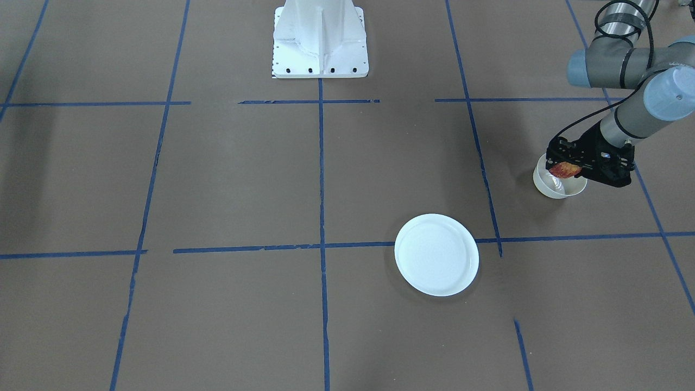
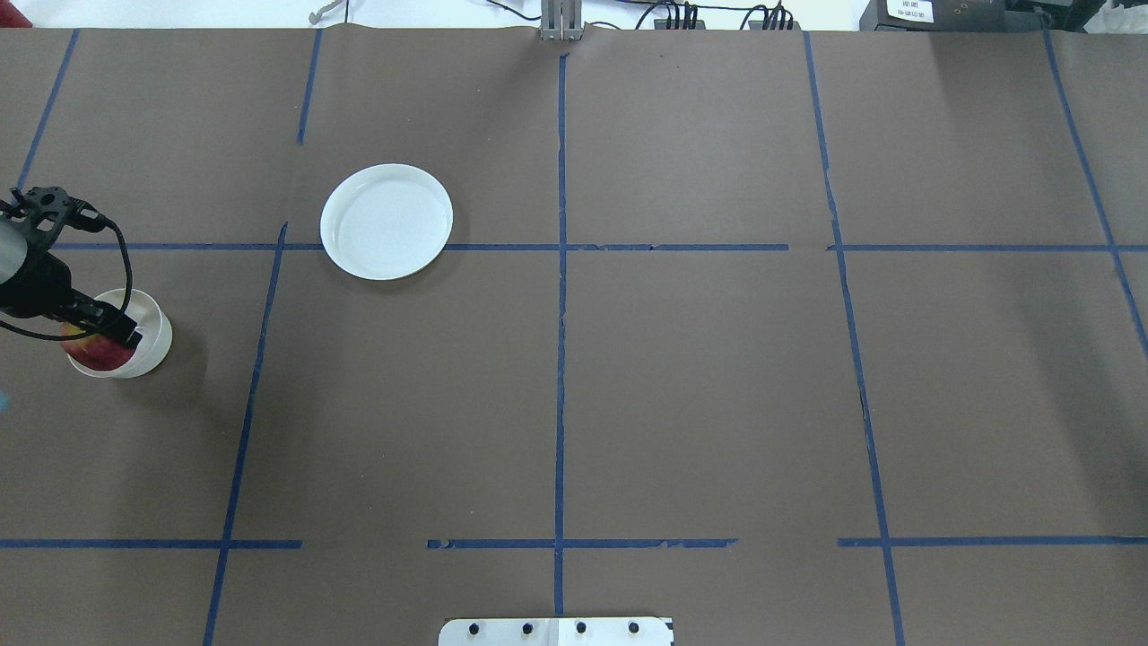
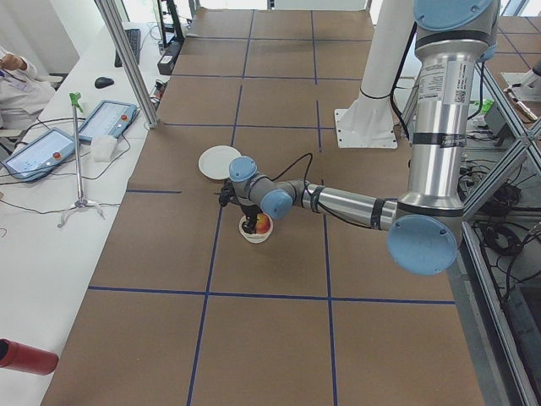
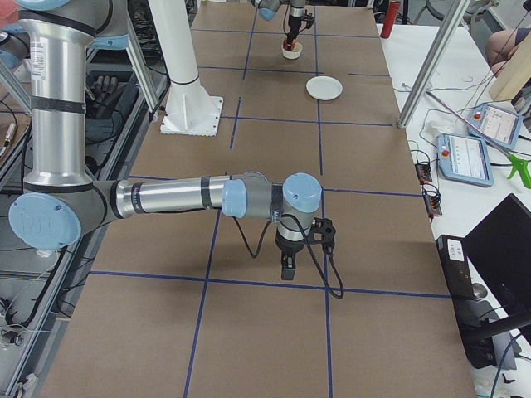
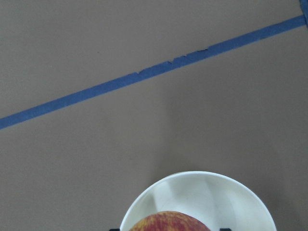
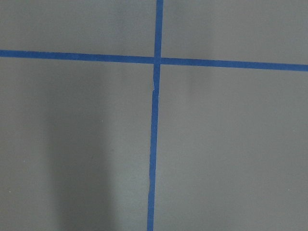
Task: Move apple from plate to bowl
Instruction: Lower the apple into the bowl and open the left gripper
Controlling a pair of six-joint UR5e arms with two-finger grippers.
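My left gripper [image 1: 564, 168] is shut on the red apple [image 1: 564, 170] and holds it just over the small cream bowl [image 1: 559, 188], at the table's left end. In the overhead view the apple [image 2: 90, 352] sits over the bowl's [image 2: 151, 334] left part, under the gripper [image 2: 100, 336]. The left wrist view shows the apple's top [image 5: 168, 222] against the bowl's inside [image 5: 202, 197]. The white plate [image 1: 436, 254] lies bare toward the table's middle, also in the overhead view [image 2: 387, 221]. My right gripper [image 4: 287, 269] shows only in the exterior right view, pointing down over the table; I cannot tell whether it is open.
The robot's white base [image 1: 320, 41] stands at the table's robot-side edge. Blue tape lines [image 2: 560, 314] cross the brown table cover. Tablets [image 3: 38, 152] and a stand [image 3: 78, 161] are on the side desk beyond the table.
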